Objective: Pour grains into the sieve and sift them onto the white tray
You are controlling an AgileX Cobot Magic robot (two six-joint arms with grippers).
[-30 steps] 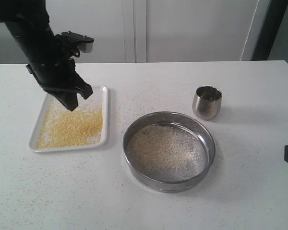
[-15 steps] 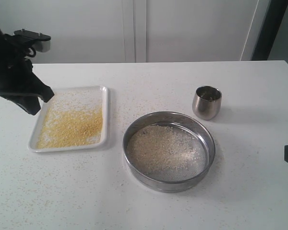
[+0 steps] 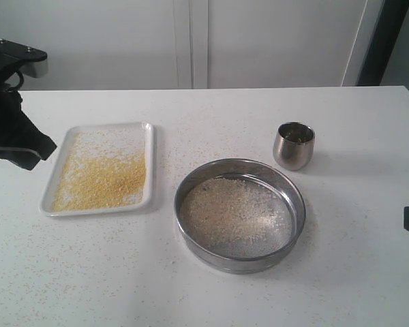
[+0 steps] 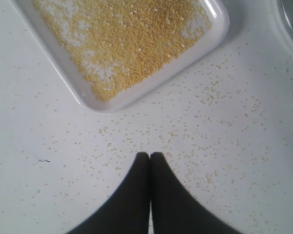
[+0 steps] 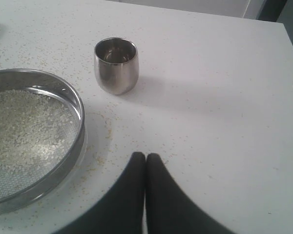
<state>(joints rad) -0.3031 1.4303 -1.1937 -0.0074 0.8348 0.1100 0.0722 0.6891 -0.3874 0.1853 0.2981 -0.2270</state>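
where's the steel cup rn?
In the exterior view, the steel cup stands upright on the table, right of centre, just beyond the right edge of the sieve, not touching it.

Steel, glossy white and matt black on a pale table

The sieve (image 3: 240, 264) near the right gripper (image 5: 145, 156) has a brushed steel wall and a fine wire mesh. The steel cup (image 5: 115, 66) ahead of that gripper is polished and mirror-like. Both grippers look matt black and smooth. Ahead of the left gripper (image 4: 150, 155), the white tray (image 4: 136, 95) shines glossy under sandy yellow grains (image 4: 132, 39). The table (image 3: 88, 272) looks matt.
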